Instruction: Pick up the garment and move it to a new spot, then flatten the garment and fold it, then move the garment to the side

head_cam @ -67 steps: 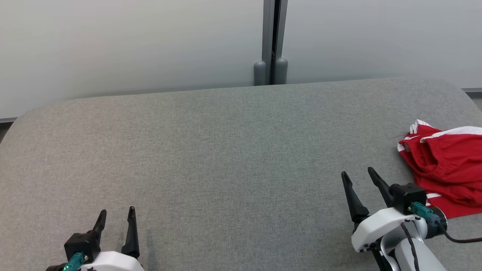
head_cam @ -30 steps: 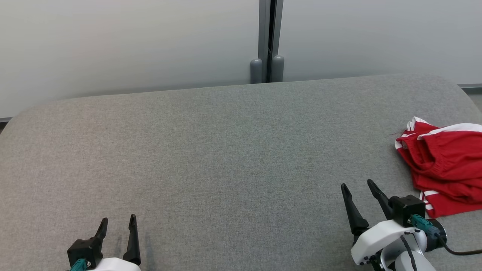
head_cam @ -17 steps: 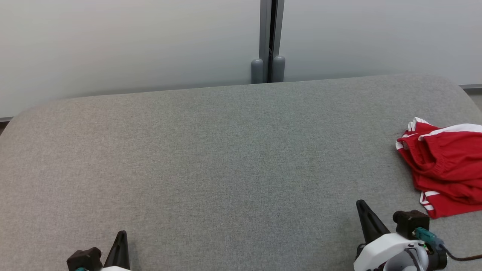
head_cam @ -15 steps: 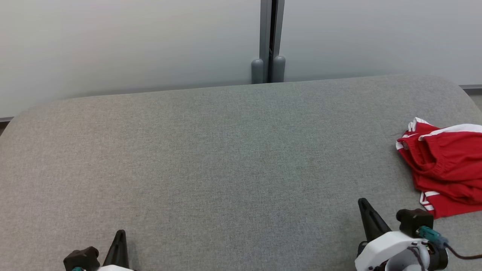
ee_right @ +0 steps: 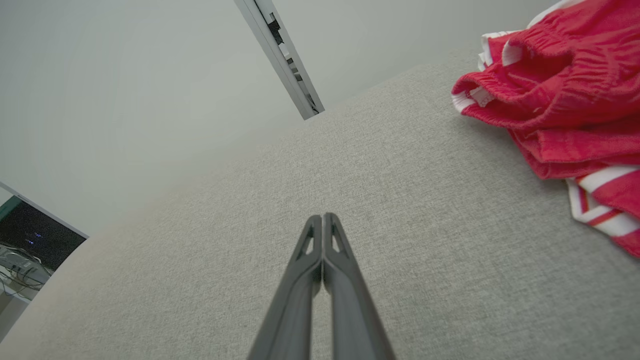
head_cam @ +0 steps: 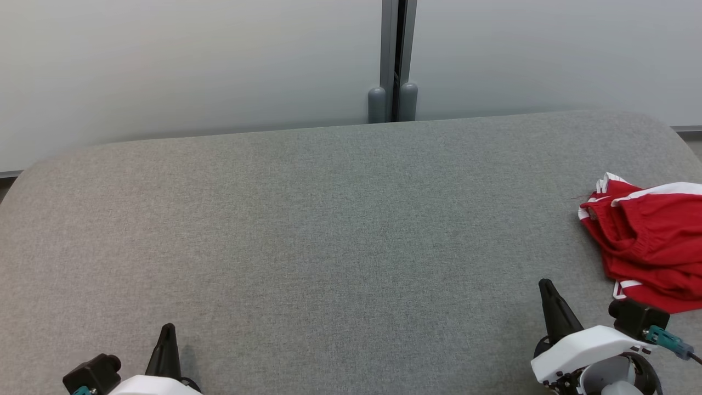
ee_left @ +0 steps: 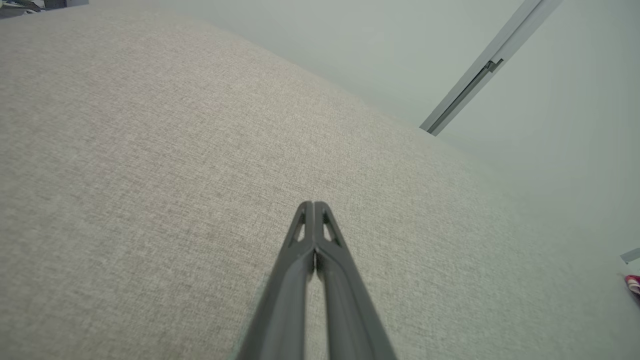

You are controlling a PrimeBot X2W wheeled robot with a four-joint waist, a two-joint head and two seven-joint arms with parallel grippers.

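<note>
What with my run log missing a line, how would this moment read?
left hand: shut, empty | right hand: shut, empty | crumpled red white-striped fabric garment: untouched, far right

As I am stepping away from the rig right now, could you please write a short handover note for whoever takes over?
Left hand: shut, empty, over the bare grey surface.
Right hand: shut, empty, beside the red garment, not touching it.
Garment: rumpled in loose layers at the surface's right edge, partly cut off in the head view.
Done: nothing evident; it is neither held nor laid flat.
Left: probably all of it: pick up, move, flatten, fold, set aside.
</note>
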